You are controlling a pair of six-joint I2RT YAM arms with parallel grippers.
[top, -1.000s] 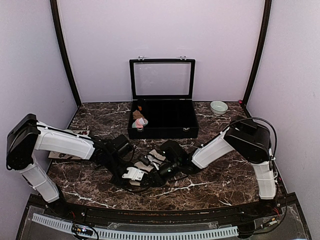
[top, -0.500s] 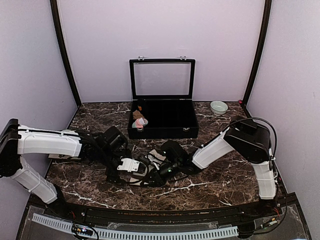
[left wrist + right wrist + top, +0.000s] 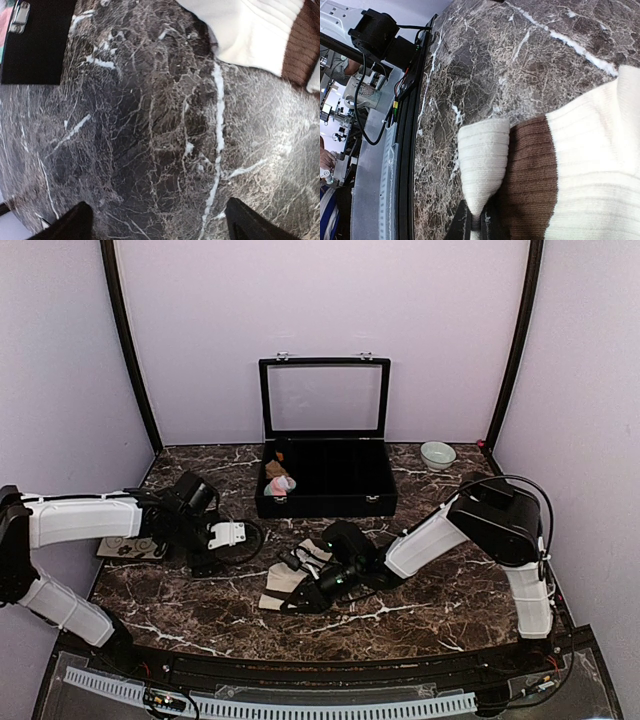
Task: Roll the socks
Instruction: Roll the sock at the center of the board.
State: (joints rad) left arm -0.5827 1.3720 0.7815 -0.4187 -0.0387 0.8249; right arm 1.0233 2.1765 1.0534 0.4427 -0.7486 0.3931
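dark brown, white-veined marble table (image 3: pixel 440 610) enclosed by lilac walls (image 3: pixel 330 300). a cream-beige sock with dark brown bands (image 3: pixel 283 586) lies mid-table, its cream corner pinched by the right gripper (image 3: pixel 474 226). the left gripper (image 3: pixel 160 225) gapes wide over bare marble. a pink sock (image 3: pixel 279 483) sits in the black glass-lidded case (image 3: pixel 330 502).

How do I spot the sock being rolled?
Start at the black glass-lidded case at the marble table's back. In front of it lies a cream ribbed-knit sock with dark brown bands. Unlike the pink sock inside the case, it's on the tabletop, pinched by the right tool.

Lilac walls (image 3: pixel 330 300), dark marble table (image 3: pixel 430 610)
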